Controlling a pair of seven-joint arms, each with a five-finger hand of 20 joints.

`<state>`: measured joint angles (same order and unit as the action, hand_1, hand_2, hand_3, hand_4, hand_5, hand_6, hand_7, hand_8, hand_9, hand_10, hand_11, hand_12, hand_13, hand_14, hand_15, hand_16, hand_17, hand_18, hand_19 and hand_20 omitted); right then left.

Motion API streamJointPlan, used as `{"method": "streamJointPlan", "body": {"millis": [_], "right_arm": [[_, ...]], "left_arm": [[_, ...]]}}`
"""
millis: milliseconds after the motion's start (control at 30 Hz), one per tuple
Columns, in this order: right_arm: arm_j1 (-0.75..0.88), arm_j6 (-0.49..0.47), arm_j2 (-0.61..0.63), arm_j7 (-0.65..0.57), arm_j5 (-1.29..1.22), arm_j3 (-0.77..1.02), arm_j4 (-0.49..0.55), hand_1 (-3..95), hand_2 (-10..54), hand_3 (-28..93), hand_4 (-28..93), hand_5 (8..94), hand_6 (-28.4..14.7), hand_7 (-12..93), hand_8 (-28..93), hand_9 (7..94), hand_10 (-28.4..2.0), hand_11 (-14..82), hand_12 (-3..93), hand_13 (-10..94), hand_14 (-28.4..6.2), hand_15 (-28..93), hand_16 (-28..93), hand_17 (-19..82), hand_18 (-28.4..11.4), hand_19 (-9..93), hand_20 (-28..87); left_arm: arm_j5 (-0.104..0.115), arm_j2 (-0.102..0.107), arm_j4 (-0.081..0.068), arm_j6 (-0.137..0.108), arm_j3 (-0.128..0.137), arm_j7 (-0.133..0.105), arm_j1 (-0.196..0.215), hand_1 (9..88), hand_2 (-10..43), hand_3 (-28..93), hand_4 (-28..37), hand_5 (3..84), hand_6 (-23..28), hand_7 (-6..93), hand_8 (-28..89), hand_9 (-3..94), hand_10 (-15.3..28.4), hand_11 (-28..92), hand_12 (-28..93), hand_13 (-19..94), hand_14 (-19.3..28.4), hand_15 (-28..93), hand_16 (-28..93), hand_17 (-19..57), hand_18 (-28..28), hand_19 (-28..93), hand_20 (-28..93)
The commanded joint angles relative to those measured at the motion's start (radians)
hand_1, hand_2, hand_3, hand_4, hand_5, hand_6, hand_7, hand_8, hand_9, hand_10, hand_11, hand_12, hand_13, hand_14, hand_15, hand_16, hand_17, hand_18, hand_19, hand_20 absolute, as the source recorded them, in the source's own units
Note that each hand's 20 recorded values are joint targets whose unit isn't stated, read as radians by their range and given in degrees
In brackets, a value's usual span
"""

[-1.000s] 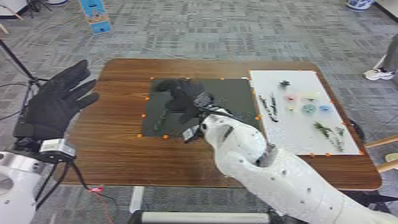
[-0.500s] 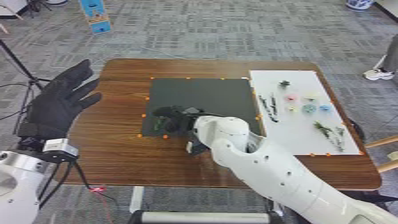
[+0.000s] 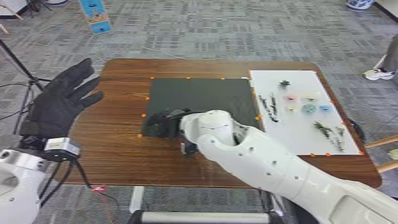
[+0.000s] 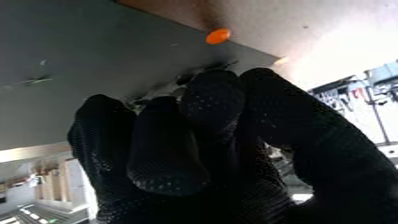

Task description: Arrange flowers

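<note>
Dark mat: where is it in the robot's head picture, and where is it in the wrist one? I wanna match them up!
Head view: the dark mat lies on the brown table, left of the white sheet.
Right wrist view: the dark mat spreads out beyond the right hand.
Shared landmark: an orange marker by the mat's edge; I can't tell which of the head view's markers it is.

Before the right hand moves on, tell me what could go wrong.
The right hand is at the near left corner of the black mat, so it might nudge an orange marker there. Its arm, swinging back, could sweep the dark twigs on the white board. The small blooms sit close together, so picking one may disturb another.
</note>
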<state>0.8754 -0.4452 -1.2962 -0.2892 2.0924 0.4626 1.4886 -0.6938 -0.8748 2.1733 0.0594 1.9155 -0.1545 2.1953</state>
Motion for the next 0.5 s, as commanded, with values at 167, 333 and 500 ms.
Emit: {"method": "streamJointPlan", "body": {"millis": [167, 333, 500], "right_arm": [[-0.001, -0.002, 0.025, -0.007, 0.003, 0.009, 0.014, 27.0, 7.1, 93, 6, 31.1, 0.2, 14, -13, 82.5, -9.7, 57.8, 43.4, 82, -7.5, 82, 39, 56, -22.1, 93, 75], [0.005, -0.012, 0.046, -0.006, 0.0, 0.012, 0.038, 26.5, 7.1, 93, 7, 31.9, 0.0, 14, -12, 82.7, -9.8, 57.7, 43.2, 82, -7.5, 82, 39, 56, -22.1, 93, 75], [0.014, -0.013, 0.057, -0.008, -0.002, 0.011, 0.045, 26.2, 7.0, 93, 7, 32.6, 0.0, 13, -12, 82.7, -9.8, 57.7, 43.3, 82, -7.6, 82, 39, 56, -22.2, 93, 75]], "left_arm": [[-0.003, -0.006, 0.007, -0.012, 0.016, -0.011, 0.019, 26.5, -9.5, 59, -28.3, 22.4, 0.2, 16.0, -9, 18.1, 5.8, 11, 19, 17, 9.5, 9, 4, -9.4, 18.7, 38, 6], [-0.003, -0.006, 0.008, -0.01, 0.022, -0.008, 0.021, 26.8, -9.5, 58, -28.3, 22.4, 0.0, 16.1, -9, 18.1, 5.5, 11, 19, 18, 9.1, 10, 3, -8.9, 18.5, 39, 5], [-0.003, -0.006, 0.01, -0.012, 0.024, -0.007, 0.024, 26.8, -9.5, 58, -28.3, 22.3, 0.0, 16.1, -9, 18.0, 5.5, 11, 18, 18, 9.2, 10, 3, -9.0, 18.5, 39, 5]]}}
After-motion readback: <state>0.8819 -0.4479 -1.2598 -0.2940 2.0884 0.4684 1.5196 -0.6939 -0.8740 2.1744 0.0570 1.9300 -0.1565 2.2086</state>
